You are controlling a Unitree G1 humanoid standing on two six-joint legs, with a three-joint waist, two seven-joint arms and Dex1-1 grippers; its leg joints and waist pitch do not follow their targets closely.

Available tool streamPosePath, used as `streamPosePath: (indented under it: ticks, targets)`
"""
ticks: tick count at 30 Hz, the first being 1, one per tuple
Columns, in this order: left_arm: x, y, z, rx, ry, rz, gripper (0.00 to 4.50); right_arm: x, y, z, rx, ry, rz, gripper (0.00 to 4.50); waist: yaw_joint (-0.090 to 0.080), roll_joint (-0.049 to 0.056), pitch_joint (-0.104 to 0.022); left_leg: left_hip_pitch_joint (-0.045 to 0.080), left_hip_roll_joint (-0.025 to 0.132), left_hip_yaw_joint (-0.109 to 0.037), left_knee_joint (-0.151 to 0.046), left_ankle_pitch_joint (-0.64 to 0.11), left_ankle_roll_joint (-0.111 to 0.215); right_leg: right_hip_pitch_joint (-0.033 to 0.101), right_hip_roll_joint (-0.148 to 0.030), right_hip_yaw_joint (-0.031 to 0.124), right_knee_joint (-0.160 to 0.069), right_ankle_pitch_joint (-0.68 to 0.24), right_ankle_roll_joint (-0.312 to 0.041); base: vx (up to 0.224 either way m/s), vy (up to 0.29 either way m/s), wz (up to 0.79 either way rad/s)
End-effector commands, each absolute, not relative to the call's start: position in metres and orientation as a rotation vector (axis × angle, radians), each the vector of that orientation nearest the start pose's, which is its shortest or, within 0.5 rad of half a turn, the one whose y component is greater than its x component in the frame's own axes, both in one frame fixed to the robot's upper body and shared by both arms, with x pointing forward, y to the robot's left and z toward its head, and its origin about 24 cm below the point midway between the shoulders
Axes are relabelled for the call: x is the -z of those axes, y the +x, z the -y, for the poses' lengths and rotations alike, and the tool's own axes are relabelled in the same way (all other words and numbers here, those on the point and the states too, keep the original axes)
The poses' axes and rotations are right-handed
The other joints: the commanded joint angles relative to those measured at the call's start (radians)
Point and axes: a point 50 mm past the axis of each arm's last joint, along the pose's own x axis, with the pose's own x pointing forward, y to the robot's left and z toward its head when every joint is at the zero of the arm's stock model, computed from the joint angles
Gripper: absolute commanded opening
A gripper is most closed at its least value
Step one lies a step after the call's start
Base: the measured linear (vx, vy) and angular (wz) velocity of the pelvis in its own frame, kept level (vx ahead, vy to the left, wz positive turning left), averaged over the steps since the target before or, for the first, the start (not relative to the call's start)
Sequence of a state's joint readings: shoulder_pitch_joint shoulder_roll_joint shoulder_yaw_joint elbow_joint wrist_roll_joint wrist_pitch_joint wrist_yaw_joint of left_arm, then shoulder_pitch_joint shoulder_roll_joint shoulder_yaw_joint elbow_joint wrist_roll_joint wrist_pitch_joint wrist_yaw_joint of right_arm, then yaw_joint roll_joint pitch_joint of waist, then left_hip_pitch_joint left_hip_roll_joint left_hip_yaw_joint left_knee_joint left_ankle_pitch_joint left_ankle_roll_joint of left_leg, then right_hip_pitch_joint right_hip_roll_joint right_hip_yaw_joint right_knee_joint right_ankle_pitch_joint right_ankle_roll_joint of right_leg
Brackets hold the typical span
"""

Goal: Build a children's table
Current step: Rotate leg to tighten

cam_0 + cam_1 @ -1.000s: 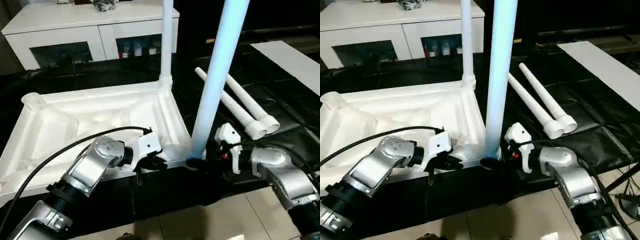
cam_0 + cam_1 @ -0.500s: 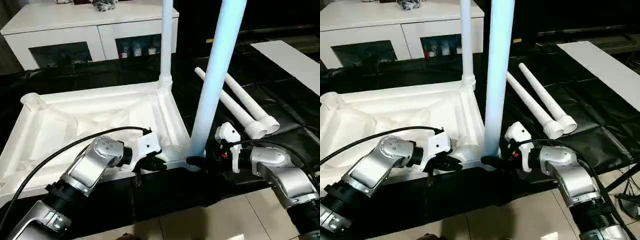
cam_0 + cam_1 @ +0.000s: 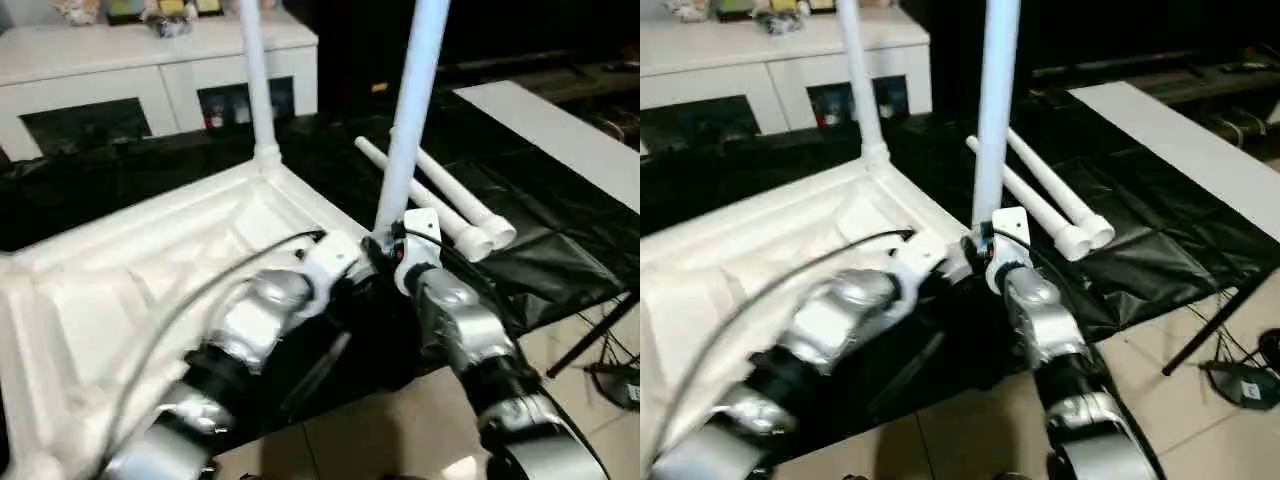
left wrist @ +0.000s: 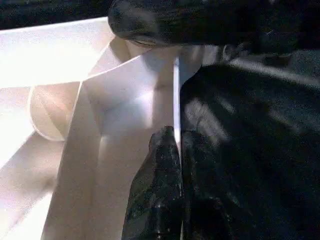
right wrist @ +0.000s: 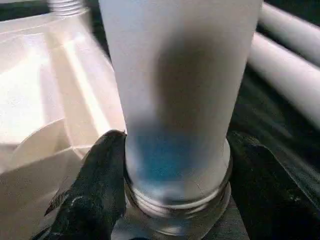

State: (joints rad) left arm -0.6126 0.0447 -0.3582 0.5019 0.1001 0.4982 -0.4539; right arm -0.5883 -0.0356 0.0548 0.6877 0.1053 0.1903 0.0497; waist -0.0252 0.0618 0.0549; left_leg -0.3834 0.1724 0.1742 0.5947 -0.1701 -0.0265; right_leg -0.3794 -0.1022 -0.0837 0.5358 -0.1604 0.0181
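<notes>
Both arms are swinging together at the near corner: right gripper clasping the second leg, left gripper pinched shut on the tabletop's rim; two legs waiting.

It looks like a home living room. A low white cabinet with glass doors stands against the far wall, with cups behind the glass and small trinkets on top. In front of it, black sheeting covers a table on a tiled floor.
</notes>
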Motion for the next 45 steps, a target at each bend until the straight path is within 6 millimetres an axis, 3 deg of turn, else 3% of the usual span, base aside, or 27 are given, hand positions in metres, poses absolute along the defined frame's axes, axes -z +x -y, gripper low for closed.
streamPosePath:
  ticks: [1,2,4,5,6,7,8,9,10,11,12,13,14,15,16,18,20,24,25,27,29,33,36,39,45]
  targets:
    - [-0.048,0.334,-0.041,0.690,0.398,-0.433,0.00,-0.022,0.344,0.087,-0.224,-0.052,-0.367,2.67,-0.009,0.004,-0.047,0.044,0.056,-0.039,-0.133,-0.815,-0.076,0.016,-0.016,-0.008,-0.049,-0.475,-0.091,0.000,0.000,0.00]
    - [-0.049,0.335,-0.041,0.687,0.396,-0.427,0.00,-0.024,0.345,0.083,-0.222,-0.026,-0.355,3.02,-0.012,-0.001,-0.046,0.047,0.053,-0.034,-0.130,-0.820,-0.074,0.010,-0.018,-0.009,-0.053,-0.490,-0.093,0.000,0.000,0.00]
    - [-0.051,0.336,-0.044,0.681,0.390,-0.418,0.00,-0.031,0.347,0.076,-0.272,0.046,-0.316,3.37,-0.016,-0.006,-0.044,0.064,0.036,-0.028,-0.100,-0.786,-0.062,-0.002,-0.037,-0.030,-0.092,-0.639,-0.057,0.000,0.000,0.00]
    - [-0.050,0.337,-0.051,0.679,0.393,-0.424,0.00,-0.038,0.349,0.077,-0.287,0.073,-0.265,3.37,-0.015,0.003,-0.043,0.069,0.033,-0.029,-0.093,-0.773,-0.059,-0.007,-0.040,-0.036,-0.102,-0.665,-0.047,-0.056,-0.034,-0.01]
    - [-0.050,0.338,-0.055,0.673,0.406,-0.422,0.00,-0.041,0.350,0.079,-0.280,0.075,-0.236,3.45,-0.024,0.000,-0.039,0.068,0.031,-0.030,-0.088,-0.763,-0.049,-0.003,-0.037,-0.063,-0.123,-0.693,-0.021,0.000,0.000,0.00]
    - [-0.049,0.337,-0.056,0.675,0.406,-0.425,0.00,-0.042,0.350,0.081,-0.270,0.068,-0.229,3.59,-0.025,0.012,-0.037,0.007,0.060,-0.047,-0.138,-0.796,-0.052,0.069,-0.032,-0.056,-0.032,-0.568,-0.025,-0.072,-0.012,-0.13]
    - [-0.048,0.337,-0.059,0.682,0.403,-0.430,0.00,-0.044,0.351,0.088,-0.247,0.051,-0.210,3.73,-0.001,0.027,-0.039,-0.029,0.084,-0.045,-0.193,-0.846,-0.067,0.110,-0.019,-0.032,0.078,-0.423,-0.054,-0.053,-0.035,-0.06]
    - [-0.048,0.337,-0.061,0.682,0.401,-0.431,0.00,-0.045,0.351,0.090,-0.239,0.046,-0.204,3.79,0.025,0.013,-0.039,-0.013,0.092,-0.018,-0.230,-0.865,-0.064,0.078,-0.011,0.005,0.120,-0.222,-0.079,-0.053,-0.035,-0.06]
    - [-0.048,0.336,-0.065,0.691,0.409,-0.430,0.00,-0.047,0.351,0.094,-0.240,0.037,-0.192,3.83,0.014,-0.051,-0.056,0.062,0.023,-0.011,-0.099,-0.690,-0.062,-0.017,-0.057,0.043,-0.028,-0.563,-0.071,0.029,-0.093,0.08]
    - [-0.049,0.335,-0.068,0.696,0.417,-0.428,0.00,-0.048,0.350,0.097,-0.244,0.033,-0.186,3.83,0.029,-0.050,-0.051,0.086,0.003,-0.009,-0.017,-0.564,-0.038,-0.056,-0.103,0.039,-0.087,-0.791,-0.061,0.090,-0.094,-0.09]
    - [-0.050,0.334,-0.071,0.722,0.424,-0.419,0.00,-0.050,0.348,0.100,-0.276,0.034,-0.173,3.96,0.047,-0.053,-0.054,0.022,0.009,-0.024,0.008,-0.298,0.020,-0.009,-0.140,0.074,-0.089,-0.905,-0.037,0.090,-0.094,-0.09]
    - [-0.050,0.332,-0.076,0.740,0.433,-0.425,0.00,-0.054,0.345,0.105,-0.308,0.037,-0.155,4.20,0.061,-0.039,-0.063,-0.044,0.028,-0.038,-0.053,-0.166,0.013,0.041,-0.104,0.055,-0.037,-0.712,-0.048,0.081,-0.045,-0.25]
    - [-0.050,0.331,-0.077,0.749,0.437,-0.428,0.00,-0.055,0.343,0.107,-0.324,0.037,-0.149,4.20,0.068,-0.023,-0.075,-0.031,0.038,-0.036,-0.065,-0.137,0.007,0.033,-0.077,0.043,-0.026,-0.569,-0.062,0.054,-0.016,-0.19]
    - [-0.049,0.326,-0.084,0.813,0.466,-0.431,0.00,-0.057,0.337,0.114,-0.408,0.014,-0.147,4.20,0.057,-0.009,-0.072,-0.024,0.047,-0.037,-0.075,-0.168,0.007,0.019,-0.049,0.030,-0.006,-0.352,-0.117,0.054,-0.016,-0.19]
    - [-0.049,0.323,-0.087,0.855,0.485,-0.434,0.00,-0.057,0.332,0.117,-0.463,-0.007,-0.155,4.20,0.057,-0.004,-0.067,-0.016,0.050,-0.034,-0.083,-0.297,-0.001,0.011,-0.038,0.030,-0.006,-0.308,-0.158,0.051,0.000,-0.10]
    - [-0.047,0.316,-0.095,0.925,0.514,-0.455,0.00,-0.058,0.320,0.123,-0.595,-0.047,-0.175,4.20,0.056,-0.013,-0.069,-0.006,0.045,-0.030,-0.083,-0.401,-0.010,0.018,-0.038,0.033,-0.013,-0.323,-0.183,0.061,0.004,-0.05]
    - [-0.047,0.310,-0.099,1.009,0.514,-0.465,0.00,-0.059,0.310,0.128,-0.715,-0.083,-0.185,4.20,0.059,-0.010,-0.069,0.000,0.044,-0.024,-0.082,-0.393,-0.005,0.011,-0.038,0.035,-0.018,-0.293,-0.205,0.027,-0.001,0.00]
    - [-0.051,0.290,-0.104,1.268,0.513,-0.456,0.00,-0.060,0.288,0.141,-0.951,-0.140,-0.234,4.20,0.069,-0.007,-0.071,-0.001,0.049,-0.024,-0.082,-0.360,0.011,0.019,-0.042,0.038,-0.014,-0.279,-0.211,0.000,0.000,0.00]
    - [-0.052,0.283,-0.106,1.347,0.504,-0.490,0.00,-0.061,0.286,0.146,-0.996,-0.147,-0.250,4.20,0.072,-0.004,-0.069,0.005,0.053,-0.020,-0.082,-0.359,0.011,0.010,-0.041,0.041,-0.013,-0.259,-0.227,0.000,0.000,0.00]
    - [-0.052,0.281,-0.106,1.368,0.509,-0.513,0.00,-0.063,0.284,0.148,-1.031,-0.154,-0.264,4.20,0.076,-0.002,-0.069,0.009,0.054,-0.017,-0.084,-0.357,0.008,0.012,-0.038,0.040,-0.009,-0.239,-0.245,0.000,0.000,0.00]
    - [-0.052,0.281,-0.107,1.375,0.518,-0.521,0.00,-0.064,0.284,0.149,-1.043,-0.162,-0.270,4.20,0.084,-0.003,-0.066,0.020,0.055,-0.008,-0.083,-0.379,0.000,0.003,-0.036,0.043,-0.013,-0.259,-0.247,0.000,0.000,0.00]
    - [-0.052,0.283,-0.107,1.375,0.543,-0.520,0.00,-0.064,0.289,0.150,-1.062,-0.196,-0.303,4.20,0.083,-0.012,-0.062,0.021,0.054,-0.008,-0.086,-0.418,-0.030,0.002,-0.039,0.053,-0.018,-0.366,-0.212,0.000,0.000,0.00]
    - [-0.052,0.285,-0.108,1.363,0.548,-0.514,0.00,-0.062,0.291,0.150,-1.069,-0.207,-0.314,4.04,0.081,-0.010,-0.062,0.018,0.051,-0.009,-0.086,-0.419,-0.037,0.002,-0.039,0.056,-0.022,-0.412,-0.187,0.000,0.000,0.00]
    - [-0.053,0.284,-0.109,1.368,0.544,-0.519,0.00,-0.060,0.290,0.149,-1.088,-0.201,-0.331,3.76,0.080,-0.019,-0.063,0.015,0.050,-0.010,-0.085,-0.413,-0.032,0.003,-0.039,0.056,-0.025,-0.425,-0.177,0.000,0.000,0.00]
    - [-0.052,0.284,-0.112,1.364,0.550,-0.528,0.00,-0.057,0.288,0.151,-1.103,-0.220,-0.357,3.28,0.084,-0.018,-0.066,0.012,0.051,-0.008,-0.083,-0.360,-0.020,0.007,-0.037,0.057,-0.020,-0.377,-0.191,0.000,0.000,0.00]
